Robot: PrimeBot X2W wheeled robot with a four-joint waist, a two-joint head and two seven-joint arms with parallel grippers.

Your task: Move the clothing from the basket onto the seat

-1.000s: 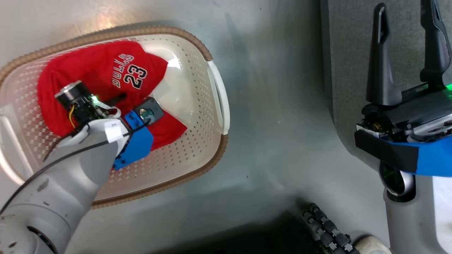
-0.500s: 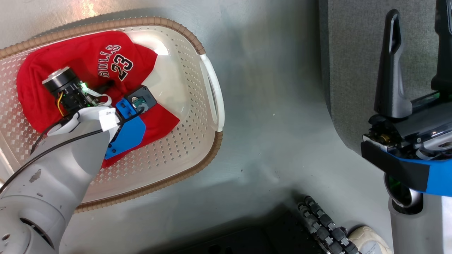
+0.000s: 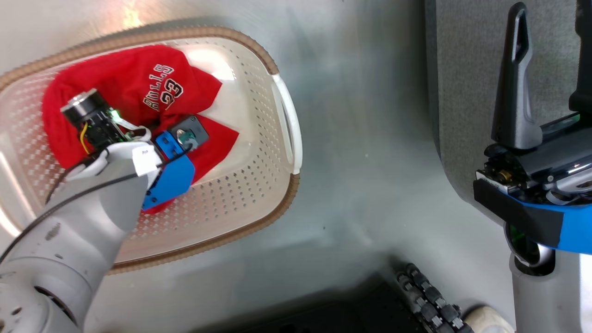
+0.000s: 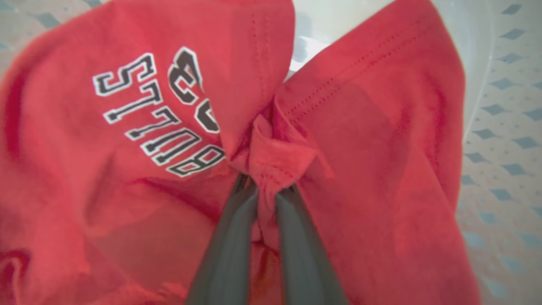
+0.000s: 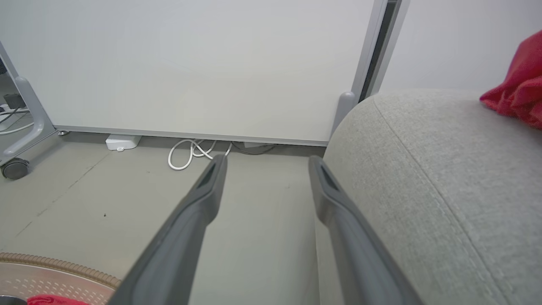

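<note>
Firmly on clothing (image 4: 360, 140) (left pincer (image 4: 266, 189))

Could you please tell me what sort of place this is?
Probably a lab mocked up as a home: light grey fabric sofa seat, cream perforated plastic laundry basket, large white partition panel.

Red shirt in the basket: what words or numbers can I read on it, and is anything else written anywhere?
"BULLS": on the red shirt, upside down in the left wrist view.
"23": beside it on the same shirt, partly hidden in a fold.
White tag on the left arm: nothing readable.
</note>
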